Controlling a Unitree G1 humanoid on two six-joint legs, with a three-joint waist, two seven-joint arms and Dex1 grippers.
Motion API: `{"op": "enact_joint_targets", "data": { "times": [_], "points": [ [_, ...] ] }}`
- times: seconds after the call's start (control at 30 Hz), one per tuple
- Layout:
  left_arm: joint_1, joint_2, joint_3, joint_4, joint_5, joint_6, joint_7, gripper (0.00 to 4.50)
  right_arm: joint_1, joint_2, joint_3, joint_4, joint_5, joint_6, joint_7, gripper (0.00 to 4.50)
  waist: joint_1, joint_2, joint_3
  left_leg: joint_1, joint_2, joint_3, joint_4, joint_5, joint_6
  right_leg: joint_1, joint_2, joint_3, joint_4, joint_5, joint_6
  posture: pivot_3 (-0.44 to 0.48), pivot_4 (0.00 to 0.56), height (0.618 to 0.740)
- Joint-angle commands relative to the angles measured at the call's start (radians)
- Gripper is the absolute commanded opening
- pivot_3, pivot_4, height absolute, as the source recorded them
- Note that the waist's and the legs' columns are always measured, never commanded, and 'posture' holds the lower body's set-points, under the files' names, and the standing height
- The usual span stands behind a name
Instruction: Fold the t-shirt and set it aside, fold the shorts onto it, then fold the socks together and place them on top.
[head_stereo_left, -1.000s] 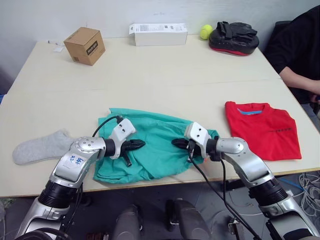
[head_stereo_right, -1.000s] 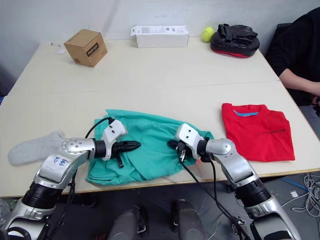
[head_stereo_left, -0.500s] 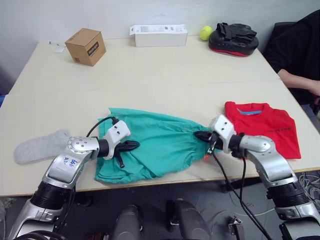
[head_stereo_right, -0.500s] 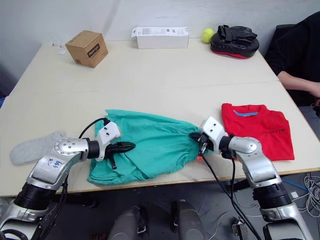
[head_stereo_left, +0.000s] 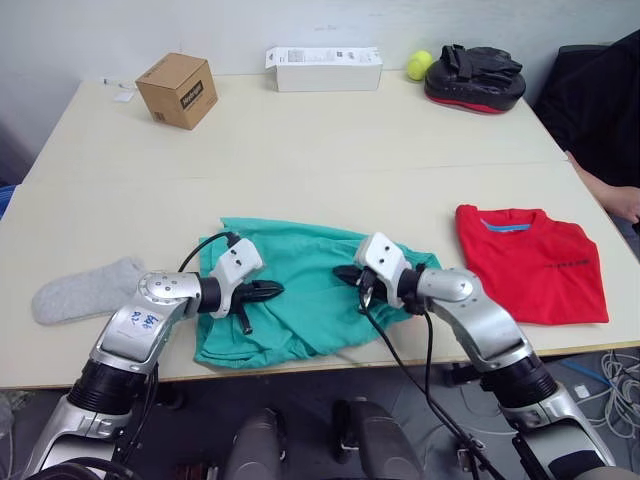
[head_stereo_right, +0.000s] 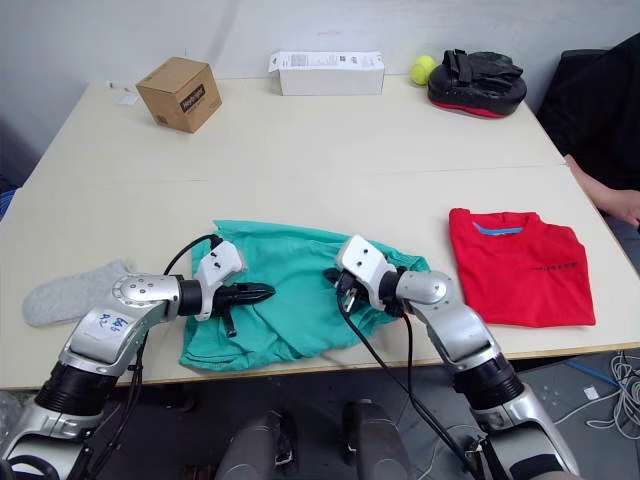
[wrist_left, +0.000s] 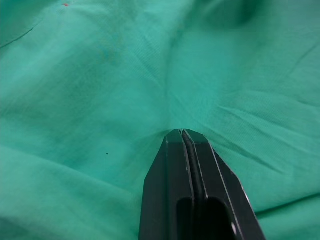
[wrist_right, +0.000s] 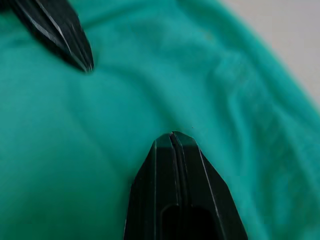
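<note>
Although print marked the brown cardboard box (head_stereo_left: 179, 89) and long white carton (head_stereo_left: 323, 69), we could read none. Both our left gripper (wrist_left: 182, 132) and right gripper (wrist_right: 173, 135) were pinched closed on the teal-green cloth shorts (head_stereo_left: 300, 300), lying at the table's (head_stereo_left: 300, 150) near edge.

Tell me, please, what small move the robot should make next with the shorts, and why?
Probably draw the right gripper outward, away from the left gripper, smoothing the teal shorts flat. Both grippers are shut on the cloth, which lies rumpled and unfolded near the table's front edge, while the folded red t-shirt waits alongside.
</note>
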Motion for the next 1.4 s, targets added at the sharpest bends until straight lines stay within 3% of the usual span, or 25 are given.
{"op": "enact_joint_targets", "data": {
  "times": [0.03,0.3,0.43,0.6,0.83,0.93,1.13,1.3,1.4],
  "points": [
    [-0.006,-0.006,-0.009,0.014,0.019,-0.008,0.001,0.04,-0.003,-0.010,-0.043,0.061,-0.054,-0.046,-0.052,0.00,0.000,0.000,0.000,0.000,-0.001,0.000,0.000,0.000,0.000,0.000,-0.001,0.000,0.000,0.000,0.000,0.000,0.150,0.740],
    [0.010,0.003,-0.009,0.043,0.031,-0.048,-0.018,0.04,0.063,-0.158,-0.225,0.057,-0.028,-0.060,-0.039,0.00,0.003,0.000,0.000,0.000,-0.004,0.000,-0.001,-0.001,0.001,0.001,-0.005,-0.002,-0.002,0.001,0.002,0.000,0.150,0.740],
    [-0.001,-0.009,-0.008,0.062,0.027,-0.066,-0.022,0.04,0.096,-0.161,-0.297,-0.039,0.064,-0.023,0.004,0.00,0.002,0.000,0.000,0.000,-0.004,0.000,-0.002,-0.001,0.002,0.002,-0.005,-0.002,-0.005,0.002,0.004,0.000,0.150,0.740],
    [-0.036,-0.043,0.038,0.026,-0.059,-0.067,-0.068,0.04,0.192,-0.175,-0.414,-0.335,0.296,0.194,0.049,0.00,0.002,0.000,0.000,0.000,-0.004,0.000,-0.008,0.002,0.001,0.000,-0.004,-0.002,-0.005,0.003,0.005,0.000,0.150,0.740],
    [-0.162,-0.106,-0.017,0.072,-0.054,-0.098,-0.109,0.04,0.380,-0.193,-0.619,-0.666,0.573,0.568,-0.070,0.00,0.005,0.000,0.001,-0.002,-0.004,-0.003,-0.012,0.001,0.001,-0.001,-0.004,-0.004,-0.007,0.002,0.008,0.000,0.150,0.740],
    [-0.201,-0.150,-0.086,0.180,0.021,-0.186,-0.111,0.00,0.448,-0.164,-0.705,-0.733,0.691,0.725,-0.155,0.56,0.002,0.000,0.001,-0.002,-0.005,-0.002,-0.012,0.000,0.002,0.000,-0.004,-0.003,-0.008,0.001,0.009,0.000,0.150,0.740],
    [-0.220,-0.188,-0.170,0.335,0.126,-0.340,-0.143,0.00,0.556,-0.045,-0.848,-0.779,0.944,0.932,-0.358,2.60,0.001,-0.001,0.001,-0.002,-0.004,-0.002,-0.012,0.000,0.002,-0.001,-0.003,-0.003,-0.008,0.001,0.009,0.000,0.150,0.740],
    [-0.220,-0.200,-0.176,0.367,0.148,-0.384,-0.162,0.00,0.583,0.069,-0.884,-0.683,1.123,0.979,-0.563,4.25,0.000,-0.001,0.001,-0.001,-0.004,-0.003,-0.013,0.001,0.002,0.001,-0.003,-0.003,-0.010,0.001,0.009,0.000,0.150,0.740],
    [-0.216,-0.198,-0.170,0.356,0.151,-0.383,-0.168,0.00,0.565,0.127,-0.859,-0.567,1.225,0.959,-0.693,4.44,-0.001,-0.001,0.001,-0.002,-0.004,-0.002,-0.013,0.001,0.003,0.002,-0.003,-0.002,-0.014,0.001,0.009,0.000,0.150,0.740]
  ]
}}
